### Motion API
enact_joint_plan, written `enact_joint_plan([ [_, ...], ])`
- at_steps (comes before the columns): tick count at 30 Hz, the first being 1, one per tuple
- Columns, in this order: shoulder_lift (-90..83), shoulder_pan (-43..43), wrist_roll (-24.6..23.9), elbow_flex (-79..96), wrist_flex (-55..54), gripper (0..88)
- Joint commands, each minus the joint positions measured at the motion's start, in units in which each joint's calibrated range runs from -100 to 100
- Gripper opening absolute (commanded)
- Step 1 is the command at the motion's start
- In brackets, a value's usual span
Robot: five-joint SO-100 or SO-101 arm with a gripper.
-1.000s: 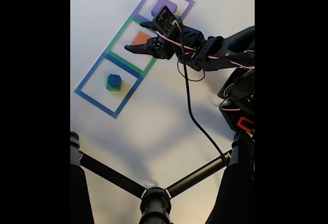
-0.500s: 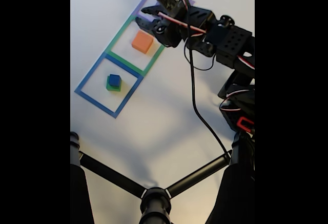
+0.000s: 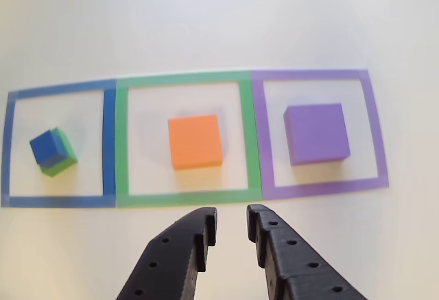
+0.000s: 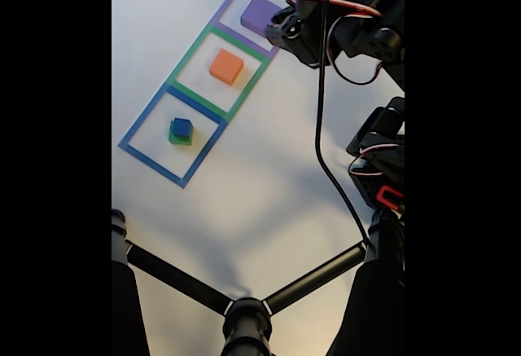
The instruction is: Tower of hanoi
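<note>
From my own camera, looking down on a white table [image 3: 206, 25], I see 3 tape squares in a row. On the left, inside the blue tape square [image 3: 108, 142], the small blue foam cube [image 3: 45, 147] sits on top of the green foam cube [image 3: 63, 154], turned slightly askew so green shows along its right and lower edges. In the middle, the flat orange foam block [image 3: 195, 141] lies alone near the centre of the green tape square [image 3: 185, 78]. On the right, the purple foam slab [image 3: 316, 134] lies alone inside the purple tape square [image 3: 312, 75].

My gripper [image 3: 231, 222] is at the bottom of this picture, its 2 black fingers slightly apart and empty, hanging clear of the table just below the green square's lower edge. In the fixed view my gripper [image 4: 286, 28] is beside the purple square.

I judge the next legal move to be the orange block onto the purple slab. To do it well, I should spread my fingers wider than the block, centre over it, line them up with 2 opposite faces, descend straight, and squeeze gently because foam gives.
</note>
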Motion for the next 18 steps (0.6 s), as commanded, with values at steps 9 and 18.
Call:
enact_joint_plan([
  [9, 5.9, -12.5, 0.0, -17.7, 15.4, 4.7],
  [18, 4.2, -16.7, 0.0, -8.9, 8.4, 27.4],
])
